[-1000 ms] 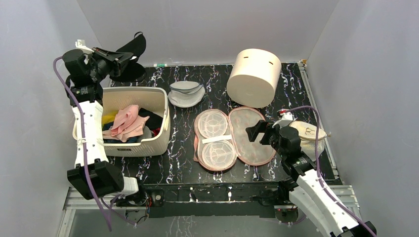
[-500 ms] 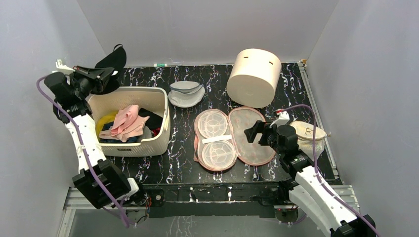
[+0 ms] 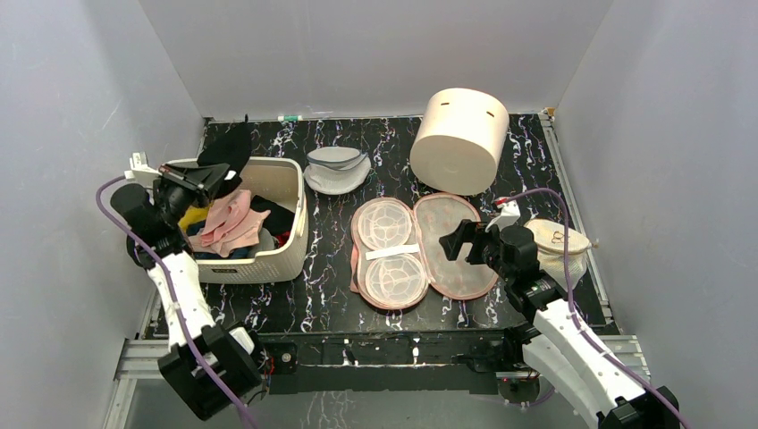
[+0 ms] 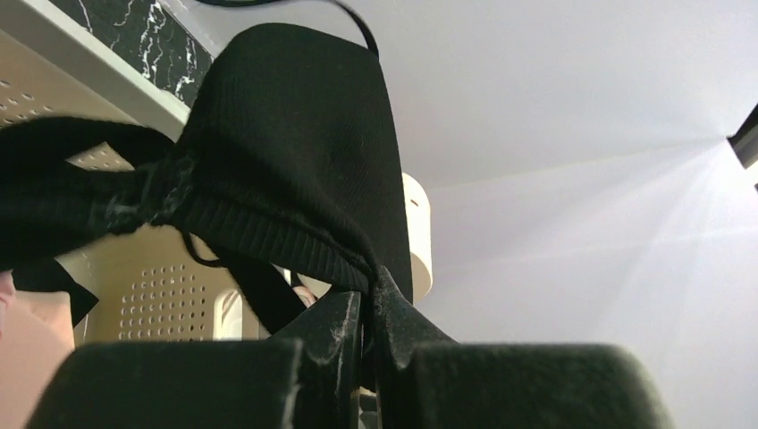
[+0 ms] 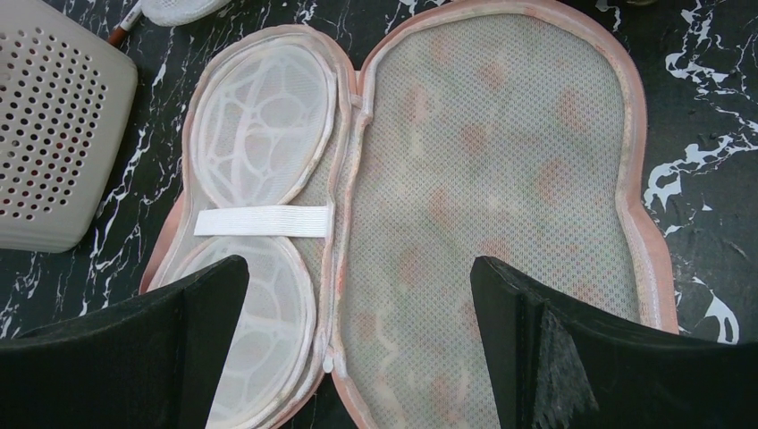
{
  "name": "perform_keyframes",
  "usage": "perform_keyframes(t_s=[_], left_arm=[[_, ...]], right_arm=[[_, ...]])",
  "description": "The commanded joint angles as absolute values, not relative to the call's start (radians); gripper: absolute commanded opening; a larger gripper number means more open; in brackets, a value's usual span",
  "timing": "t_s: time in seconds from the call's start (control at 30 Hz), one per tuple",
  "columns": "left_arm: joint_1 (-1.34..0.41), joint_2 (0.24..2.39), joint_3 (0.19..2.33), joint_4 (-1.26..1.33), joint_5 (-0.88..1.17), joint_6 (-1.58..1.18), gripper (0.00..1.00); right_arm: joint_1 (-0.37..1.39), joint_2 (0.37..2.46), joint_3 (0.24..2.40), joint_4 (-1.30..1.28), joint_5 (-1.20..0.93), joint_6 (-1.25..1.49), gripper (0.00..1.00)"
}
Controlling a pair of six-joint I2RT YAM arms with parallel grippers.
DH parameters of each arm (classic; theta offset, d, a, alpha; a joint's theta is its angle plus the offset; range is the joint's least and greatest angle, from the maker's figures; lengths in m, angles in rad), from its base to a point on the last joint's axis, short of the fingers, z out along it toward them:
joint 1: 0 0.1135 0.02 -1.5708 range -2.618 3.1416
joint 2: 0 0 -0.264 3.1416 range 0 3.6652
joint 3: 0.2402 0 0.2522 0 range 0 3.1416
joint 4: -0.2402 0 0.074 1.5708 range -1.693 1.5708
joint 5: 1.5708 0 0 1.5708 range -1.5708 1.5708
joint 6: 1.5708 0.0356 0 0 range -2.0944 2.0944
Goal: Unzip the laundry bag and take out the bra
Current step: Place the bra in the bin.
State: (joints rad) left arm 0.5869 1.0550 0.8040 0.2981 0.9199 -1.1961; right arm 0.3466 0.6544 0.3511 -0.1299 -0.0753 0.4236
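From above, we see a black marbled table (image 3: 386, 134). At the left, the left gripper (image 3: 214, 176) is pinched tight on the bra (image 3: 230, 149), a black fabric piece held over the far left corner of a white perforated basket (image 3: 259, 266) that holds pink, yellow and dark clothes (image 3: 228, 223). The laundry bag (image 3: 389, 255) lies unzipped and spread flat in the middle of the table, its two peanut-shaped halves side by side, pale mesh facing up. The right gripper (image 3: 460, 239) hovers over its right half, jaws spread wide, holding nothing. Behind the bag stand a cream cylinder (image 3: 459, 138) and a round grey-white mesh bag (image 3: 335, 170). A cream mesh pouch (image 3: 559, 239) lies near the right edge.

From the left wrist, we see the two fingers pressed together on the bra's ribbed hem. A black cup rises above them, a thin strap loops at the top, and the basket wall shows behind.

From the right wrist, we see two dark fingers far apart at the bottom, with the open laundry bag below them. Its left half shows white ribbed cups crossed by a white elastic band (image 5: 264, 221). Its right half is mesh with flowers faintly showing through, edged by a pink rim. A corner of the basket sits at upper left.
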Motion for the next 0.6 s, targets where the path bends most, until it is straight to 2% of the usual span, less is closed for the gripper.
perform_keyframes(t_s=[0.0, 0.37, 0.57], left_arm=[[0.588, 0.953, 0.742, 0.284, 0.94, -1.148, 0.0], [0.587, 0.868, 0.629, 0.113, 0.943, -0.999, 0.0], [0.588, 0.837, 0.618, -0.142, 0.888, -0.896, 0.0]], right_arm=[[0.344, 0.628, 0.381, -0.059, -0.103, 0.406, 0.96], [0.345, 0.617, 0.379, -0.051, -0.152, 0.404, 0.96], [0.347, 0.615, 0.376, -0.045, -0.166, 0.404, 0.96]])
